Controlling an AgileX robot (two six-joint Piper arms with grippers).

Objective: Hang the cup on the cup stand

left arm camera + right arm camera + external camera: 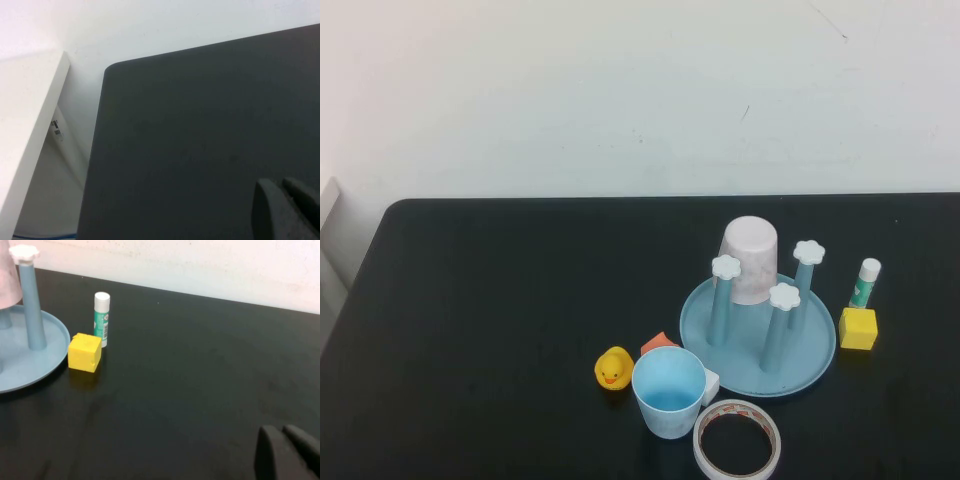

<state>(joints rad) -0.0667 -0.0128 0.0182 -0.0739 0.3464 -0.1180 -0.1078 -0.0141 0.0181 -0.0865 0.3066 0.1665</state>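
A black table fills the high view under a white wall, with every object gathered toward its right front part. The cup stand, a round dusty-blue tray with upright blue pegs capped by white flowers, is the largest item and the landmark here. A pale pink-white cup sits upside down over a peg at the far side of the cup stand. The cup, a light blue one, stands upright and open-mouthed on the table just beside the cup stand's near-left rim, not on any peg. A white tape roll lies flat just in front of the cup stand, close beside the cup. A yellow rubber duck sits left of the cup stand, beyond the cup, near an orange block that peeks out behind the cup's rim. A yellow cube rests just off the cup stand's right rim, and a green-and-white glue stick stands upright just behind that cube.

The left gripper shows only in its wrist view, hovering over a bare table corner well apart from the cup stand, its dark fingertips close together and holding nothing. The right gripper hovers over bare table to the right of the cup stand, past the cube, fingertips likewise close together and empty.
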